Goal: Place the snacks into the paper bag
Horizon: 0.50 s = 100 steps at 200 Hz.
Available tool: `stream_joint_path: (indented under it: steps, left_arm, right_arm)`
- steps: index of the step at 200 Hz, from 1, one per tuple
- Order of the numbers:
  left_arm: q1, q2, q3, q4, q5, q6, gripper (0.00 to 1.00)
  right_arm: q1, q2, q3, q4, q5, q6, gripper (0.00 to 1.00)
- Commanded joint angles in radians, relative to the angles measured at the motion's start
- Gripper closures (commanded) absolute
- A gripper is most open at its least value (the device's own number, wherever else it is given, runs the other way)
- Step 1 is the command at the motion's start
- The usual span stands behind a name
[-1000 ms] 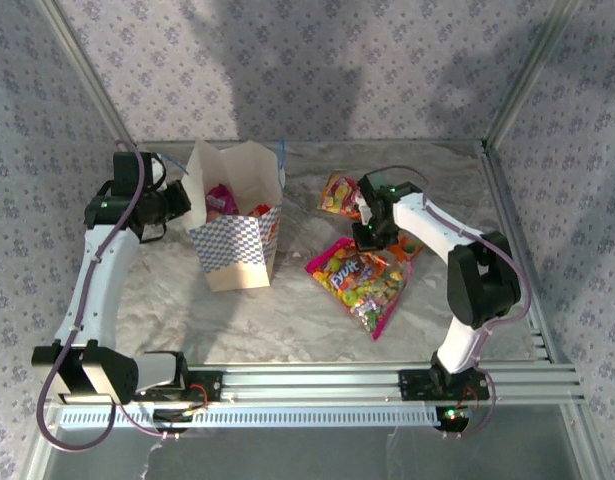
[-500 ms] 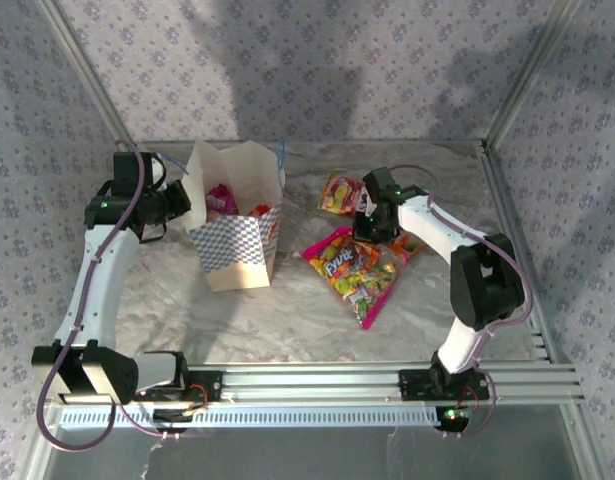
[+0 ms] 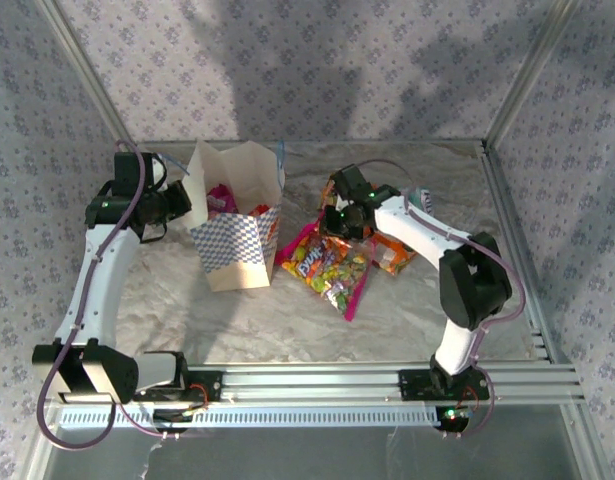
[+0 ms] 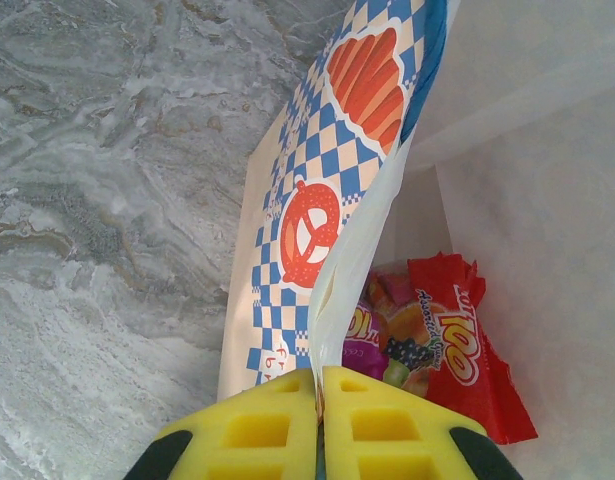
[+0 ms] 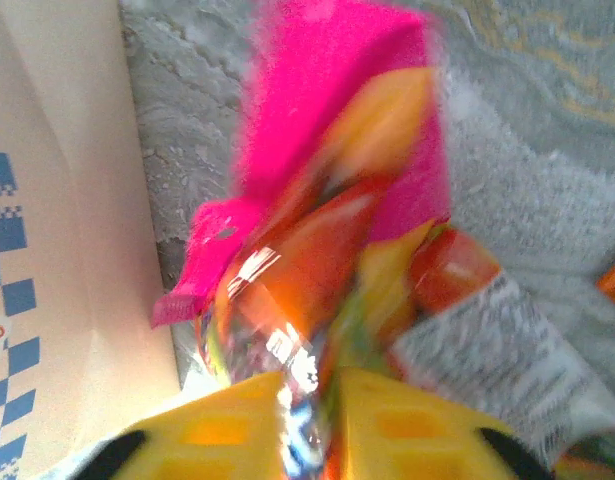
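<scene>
Here the left gripper [image 4: 319,385] has its yellow pads pressed together on the rim of the paper bag [image 4: 307,210], which is printed with a red pretzel. Inside the bag lie a red packet [image 4: 467,350] and a purple packet [image 4: 367,330]; I cannot read their lettering surely. The right gripper [image 5: 312,395] pinches one end of the multicoloured packet [image 5: 337,200], just right of the bag. Its purple brand word is too small to read.

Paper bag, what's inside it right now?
Inside the paper bag, a red packet lies beside a purple packet. The bag's wall hides part of the purple one, and whatever lies under both cannot be seen.
</scene>
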Motion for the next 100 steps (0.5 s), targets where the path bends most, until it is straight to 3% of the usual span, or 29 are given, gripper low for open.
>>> stream_joint_path:
  steps: [1, 52, 65, 100]
  left_arm:
    - [0.003, 0.003, -0.012, 0.005, 0.000, 0.024, 0.93]
    - [0.003, 0.008, -0.001, 0.006, 0.004, 0.026, 0.93]
    - [0.003, 0.006, -0.002, 0.006, 0.002, 0.029, 0.93]
    - [0.003, 0.013, 0.000, 0.005, 0.004, 0.029, 0.90]
  right_arm:
    - [-0.013, -0.042, 0.020, -0.059, 0.046, -0.044, 0.60]
    - [-0.034, -0.176, -0.070, -0.111, 0.079, -0.072, 0.30]
    - [-0.034, -0.237, -0.127, -0.106, 0.085, -0.064, 0.12]
    - [-0.046, -0.435, -0.300, -0.079, 0.129, -0.004, 0.00]
